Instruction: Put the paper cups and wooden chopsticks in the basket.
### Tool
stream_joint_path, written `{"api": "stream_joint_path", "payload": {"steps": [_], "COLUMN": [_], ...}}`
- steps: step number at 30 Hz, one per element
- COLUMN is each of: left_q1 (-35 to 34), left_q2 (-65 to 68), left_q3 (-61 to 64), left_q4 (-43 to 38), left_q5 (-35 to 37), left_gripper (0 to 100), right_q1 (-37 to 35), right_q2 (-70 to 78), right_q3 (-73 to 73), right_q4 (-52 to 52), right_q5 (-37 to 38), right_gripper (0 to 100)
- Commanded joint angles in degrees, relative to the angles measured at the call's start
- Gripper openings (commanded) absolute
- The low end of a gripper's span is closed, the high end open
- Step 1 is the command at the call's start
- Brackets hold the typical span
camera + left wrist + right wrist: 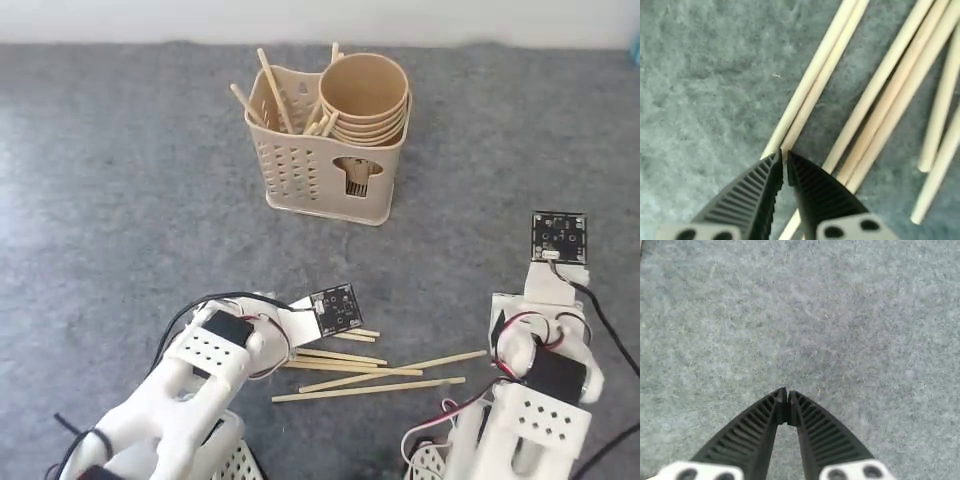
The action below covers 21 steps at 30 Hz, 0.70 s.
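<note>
The basket [300, 165] stands upright on the grey mat [120, 200], at the far centre. A nested stack of paper cups [365, 95] occupies its right side. Upright chopsticks [275, 92] lean in its left side, ends above the rim. Several loose chopsticks [370, 388] lie flat on the mat between the two arms, well apart from the basket. The left arm [200, 370] has its wrist board [336, 308] over their left ends. The right arm [545, 370] stands just beside their right ends.
</note>
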Motion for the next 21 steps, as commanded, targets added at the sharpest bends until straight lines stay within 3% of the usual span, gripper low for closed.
{"api": "stream_joint_path", "payload": {"steps": [1,8,21], "left_q1": [0.35,-3.96,-4.84], "left_q2": [-0.26,0.09,4.57], "left_q3": [-4.88,-12.88,-13.49], "left_q4": [5.1,11.6,4.13], "left_q5": [0.7,2.99,2.73], "left_gripper": [2,27,28], "right_q1": [-0.4,-0.4,-0.66], "right_q2": [-1.19,-1.19,-1.19], "right_q3": [-1.76,-1.76,-1.76], "right_q4": [0.66,0.66,0.75], "right_q5": [-0.79,-0.79,-0.79], "right_gripper": [0.9,0.9,0.9]}}
